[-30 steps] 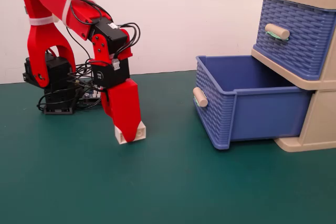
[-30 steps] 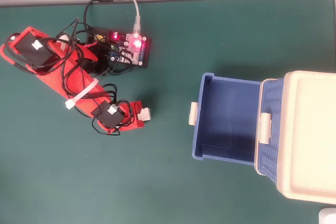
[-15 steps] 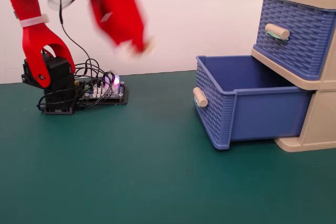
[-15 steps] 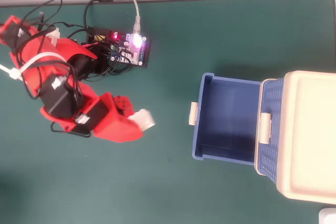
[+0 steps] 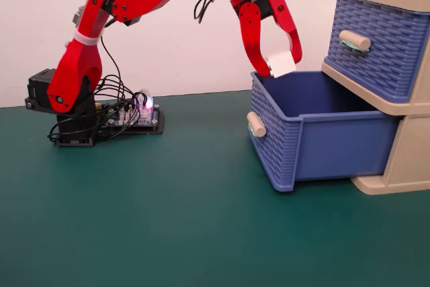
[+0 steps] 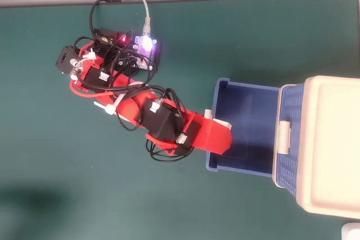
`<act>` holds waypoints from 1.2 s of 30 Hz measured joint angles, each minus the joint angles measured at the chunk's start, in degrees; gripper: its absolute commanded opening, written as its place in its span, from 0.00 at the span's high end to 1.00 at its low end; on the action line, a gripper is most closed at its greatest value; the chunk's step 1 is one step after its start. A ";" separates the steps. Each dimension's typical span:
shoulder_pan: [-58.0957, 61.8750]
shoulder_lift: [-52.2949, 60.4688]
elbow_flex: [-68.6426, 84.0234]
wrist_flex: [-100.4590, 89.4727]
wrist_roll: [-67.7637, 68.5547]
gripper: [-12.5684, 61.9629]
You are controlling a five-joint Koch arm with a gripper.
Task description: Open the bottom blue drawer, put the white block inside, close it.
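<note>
Bottom blue drawer (image 5: 322, 136) stood pulled well out of the beige cabinet (image 5: 410, 159), its inside bare and blue in both views. Upper drawer (image 5: 379, 45) was shut above it.

Gripper (image 5: 281, 66) was pinching the white block (image 5: 281, 63) between its two red jaws. In the fixed view the block hung just above the drawer's front rim, near the front left corner, not yet below the wall. From overhead the gripper covered most of the block; a white sliver (image 6: 221, 122) showed right at the front wall, near the drawer's handle (image 6: 207, 114).

Step in hand, as judged: carrying the block over the opening to drop it in. To do it well, the arm probably needed to reach further toward the cabinet so the block cleared the front wall fully, then lower a little before letting go. Releasing this close to the rim risked the block catching the edge and tipping out onto the green mat (image 5: 168, 220). The upper drawer's overhang limited room at the back.
</note>
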 measured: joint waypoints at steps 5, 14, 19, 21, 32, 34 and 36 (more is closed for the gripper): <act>-2.81 -1.05 0.09 0.00 -4.83 0.94; -4.39 -1.32 0.00 -0.09 -6.06 0.46; -5.54 -2.20 0.09 -2.81 4.48 0.37; -5.63 -1.41 -0.18 -2.90 7.47 0.37; -2.81 17.14 19.42 7.91 -6.77 0.38; 0.44 18.90 27.25 7.91 -11.43 0.38; 2.20 19.07 30.32 7.03 -13.01 0.38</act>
